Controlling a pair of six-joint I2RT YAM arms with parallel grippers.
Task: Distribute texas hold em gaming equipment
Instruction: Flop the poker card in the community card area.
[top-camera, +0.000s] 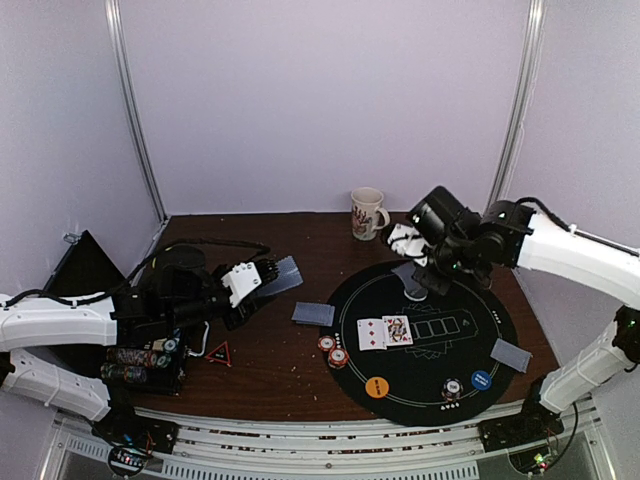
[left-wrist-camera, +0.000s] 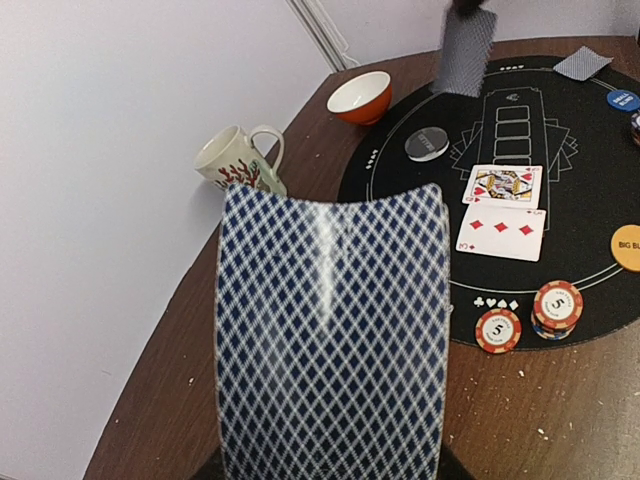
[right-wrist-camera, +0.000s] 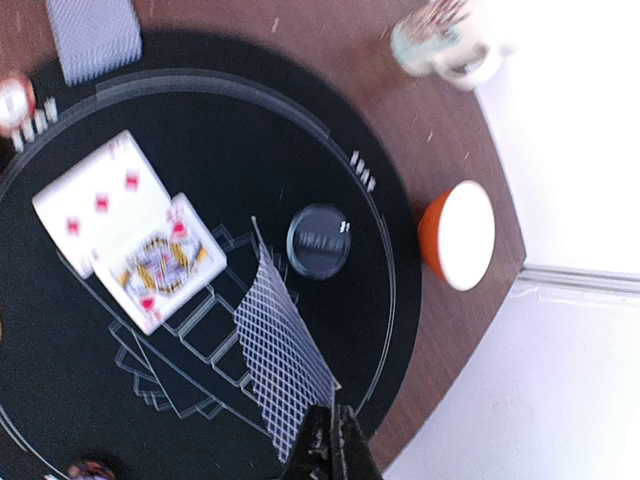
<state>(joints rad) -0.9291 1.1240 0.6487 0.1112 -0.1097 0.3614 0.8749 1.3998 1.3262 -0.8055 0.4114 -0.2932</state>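
Blue-backed card (left-wrist-camera: 333, 340): left wrist, bowed, pinched at lower edge, likely ready to deal. Right wrist: right gripper (right-wrist-camera: 326, 442) nips second card (right-wrist-camera: 285, 375) over mat (right-wrist-camera: 60, 350). Top: left gripper (top-camera: 262, 280) clamps its card off-mat; chips (top-camera: 333, 351) at mat edge.

At the bottom edge the gripper (right-wrist-camera: 326, 425) pinches a card (right-wrist-camera: 280, 375) over the mat (right-wrist-camera: 230, 130); two face-up cards (right-wrist-camera: 130, 230) lie left, a bowl (right-wrist-camera: 460, 235) right.

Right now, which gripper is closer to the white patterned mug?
Right. The right gripper, pinching a grey-blue-backed card, hangs over the black round mat just in front of the white patterned mug. The left gripper holds another card well off to the mug's left.
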